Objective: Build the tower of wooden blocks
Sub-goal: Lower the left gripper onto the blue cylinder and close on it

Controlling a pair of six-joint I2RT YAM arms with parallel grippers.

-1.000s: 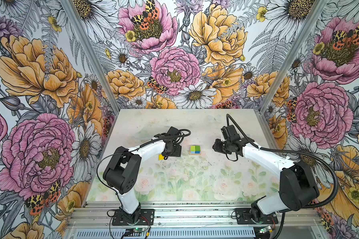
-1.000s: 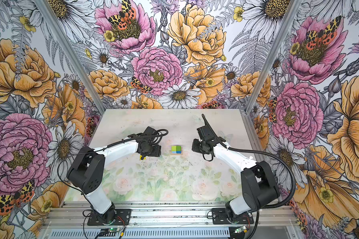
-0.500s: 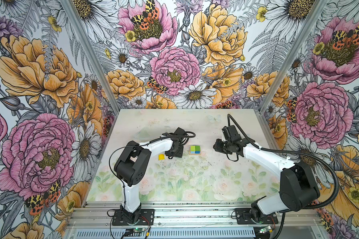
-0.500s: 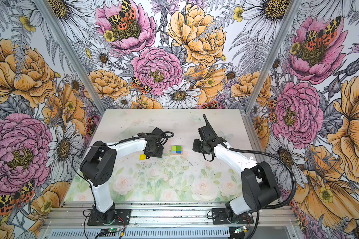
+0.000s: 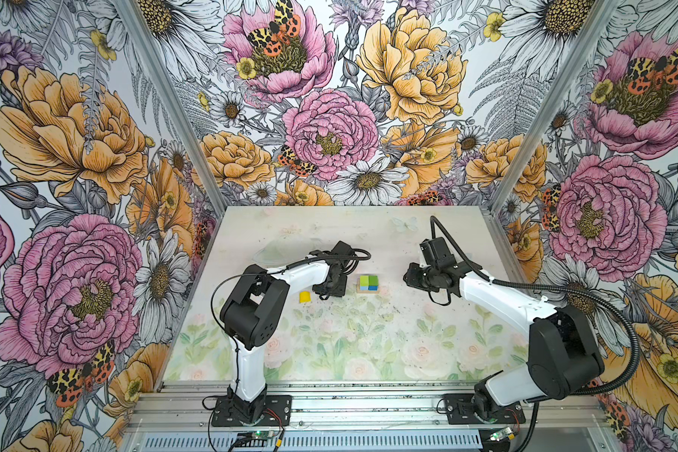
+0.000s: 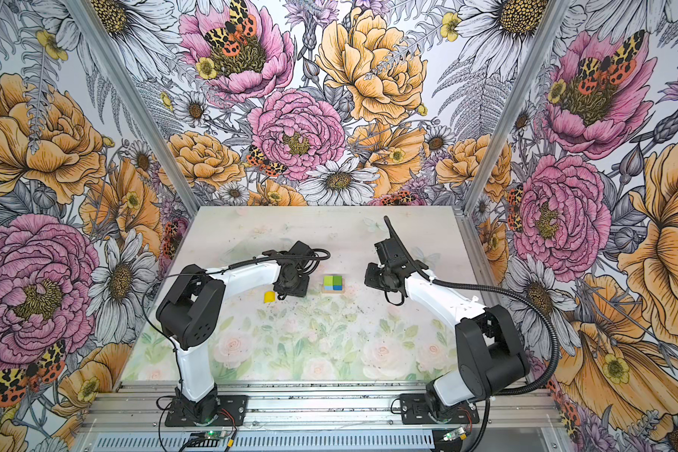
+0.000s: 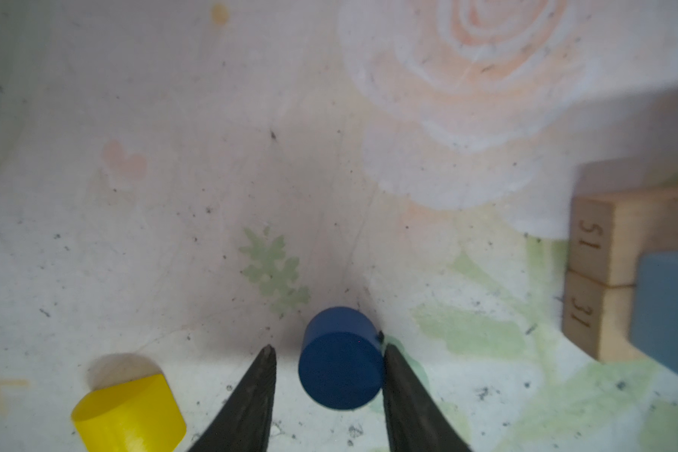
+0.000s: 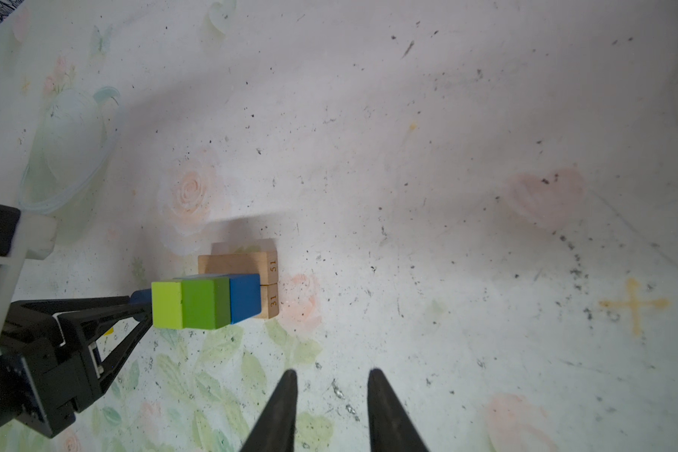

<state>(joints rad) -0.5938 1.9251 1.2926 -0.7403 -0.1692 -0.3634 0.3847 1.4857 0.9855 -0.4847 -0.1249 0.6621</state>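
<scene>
- Beside the tower (image 5: 368, 283): left gripper (image 7: 327, 348) straddles the blue cylinder (image 7: 341, 364), jaws part-open; one finger (image 7: 404, 391) touches it, the other stands apart. No hold yet.
- Judgement: centre before closing, or the smooth painted round may skid.
- Right gripper (image 8: 331, 375): part-open, empty.
- Yellow half-round (image 7: 128, 411) lies loose nearby; tan bars (image 7: 603, 250) show matte grain.

Matt painted blue cylinder (image 7: 339, 368); bare-wood tan bars (image 7: 611, 242); scuffed table (image 7: 153, 203)

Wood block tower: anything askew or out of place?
Nothing stands out. The green wooden cubes and blue wooden cubes sit squarely on two tan wooden bars; the floral table mat just shows dark specks.
</scene>
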